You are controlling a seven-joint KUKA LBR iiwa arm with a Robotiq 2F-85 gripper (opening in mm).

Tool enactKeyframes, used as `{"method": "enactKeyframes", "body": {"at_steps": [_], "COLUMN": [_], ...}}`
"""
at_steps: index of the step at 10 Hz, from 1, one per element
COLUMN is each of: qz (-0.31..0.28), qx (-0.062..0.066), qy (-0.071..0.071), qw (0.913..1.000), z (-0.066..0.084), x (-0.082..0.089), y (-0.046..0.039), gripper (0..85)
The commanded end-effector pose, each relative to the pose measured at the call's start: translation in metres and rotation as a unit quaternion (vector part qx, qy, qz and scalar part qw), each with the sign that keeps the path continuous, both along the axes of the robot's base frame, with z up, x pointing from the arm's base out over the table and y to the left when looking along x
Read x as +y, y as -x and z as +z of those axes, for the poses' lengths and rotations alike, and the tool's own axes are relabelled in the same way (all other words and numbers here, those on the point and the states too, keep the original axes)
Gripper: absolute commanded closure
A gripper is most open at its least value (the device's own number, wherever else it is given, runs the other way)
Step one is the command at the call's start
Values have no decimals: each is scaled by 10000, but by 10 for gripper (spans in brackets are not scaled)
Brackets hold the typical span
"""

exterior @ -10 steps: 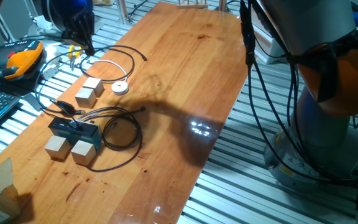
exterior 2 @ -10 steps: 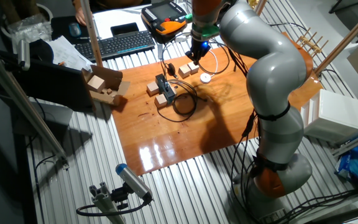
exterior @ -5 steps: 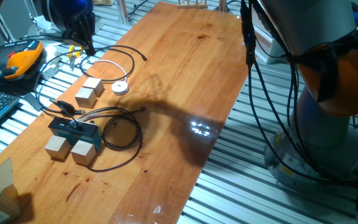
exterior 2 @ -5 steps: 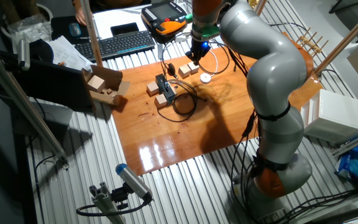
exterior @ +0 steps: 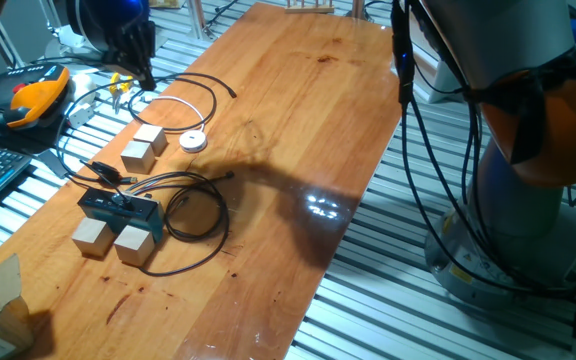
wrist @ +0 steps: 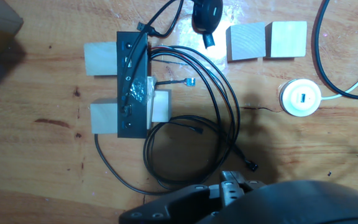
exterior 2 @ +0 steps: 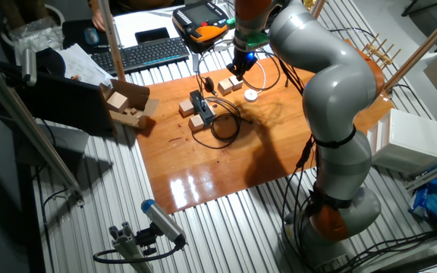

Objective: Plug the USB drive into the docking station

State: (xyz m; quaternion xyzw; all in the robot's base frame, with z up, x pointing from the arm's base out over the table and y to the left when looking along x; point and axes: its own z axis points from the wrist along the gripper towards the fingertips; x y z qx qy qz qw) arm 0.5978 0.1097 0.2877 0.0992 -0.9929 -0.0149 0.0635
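The hand [exterior: 142, 72] hangs above the tabletop [exterior: 298, 120], over some thin cables. Its dark fingers point down, closed, and hold nothing. In the hand view only the dark body of the hand shows at the lower edge. Near it lie two wooden cubes [wrist: 267, 40] side by side, touching, and just beside them a round white puck [wrist: 300, 98] on a white cable. Between these cubes and the dock [wrist: 133, 84] lies a small black oblong piece, which seems to be the USB drive [wrist: 207, 15]. It rests on the tabletop, apart from the dock and not plugged in. The dock lies flat against more pale cubes [exterior: 113, 240]. Thin black cables [wrist: 188, 146] run from it and loop on the wood beside it.
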Motion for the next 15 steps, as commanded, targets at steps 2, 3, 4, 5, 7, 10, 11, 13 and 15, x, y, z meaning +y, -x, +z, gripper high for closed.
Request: {"method": "enactKeyframes", "body": {"at_steps": [2, 3, 4, 5, 7, 10, 11, 13, 15], "qz": [-5, -5, -5, -5, -13, -12, -12, -20, -28], "qx": [-5, 3, 3, 3, 3, 11, 11, 11, 11], "qy": [4, -4, -4, -4, -3, -10, -10, -9, -8], "qw": [10000, 10000, 10000, 10000, 10000, 10000, 10000, 10000, 10000], "z": [-4, -9, -11, -12, -15, -15, -17, -20, -25], "x": [-8, -2, 0, 3, 9, 8, 9, 14, 16], "y": [0, 2, 2, 3, 5, 13, 14, 15, 18], "gripper": [850, 850, 850, 850, 850, 850, 850, 850, 850]}}
